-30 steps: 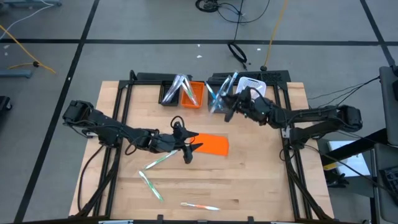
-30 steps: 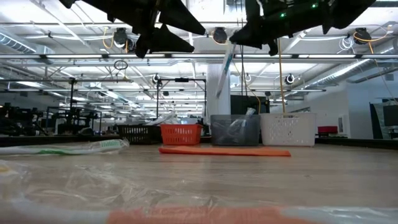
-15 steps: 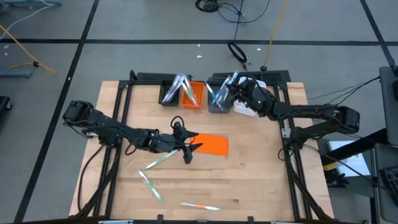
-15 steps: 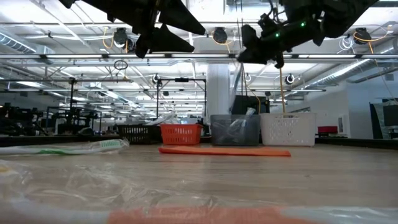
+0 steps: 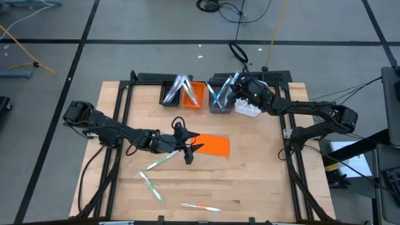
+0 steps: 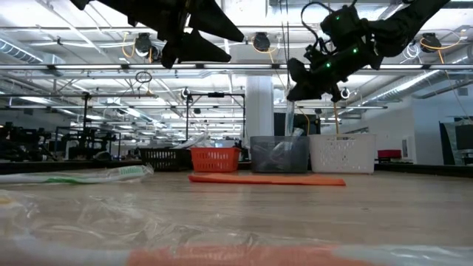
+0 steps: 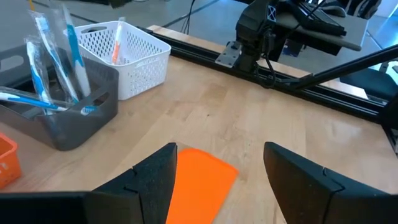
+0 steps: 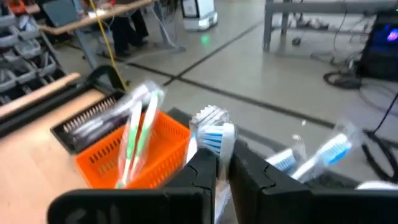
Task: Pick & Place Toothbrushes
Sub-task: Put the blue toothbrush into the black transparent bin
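Above the grey bin [image 5: 220, 102] at the far edge of the counter [image 5: 262, 181], the right hand [image 5: 239, 87] is clenched on a blue-bristled toothbrush [image 8: 214, 138] in a clear wrapper, whose head stands just past its fingertips in the right wrist view. Directly below and just ahead of that hand the grey bin already holds several blue toothbrushes [image 7: 59, 56]; the orange bin [image 5: 194, 94] with green-accented ones lies off to one side of it, the white bin [image 5: 250, 107] to the other. The step in hand looks like the placing: the brush has been carried over its bin and not yet let go. The next move likely calls for lowering the brush into the grey bin and opening the fingers so it drops among the others without catching on the rim. The left hand [image 5: 189, 149] hangs released over the orange sheet [image 5: 215, 145] near mid-counter, holding nothing. Three loose toothbrushes [image 5: 159, 160] lie on the counter on its near side, well apart from the right hand, so more picks appear to remain.
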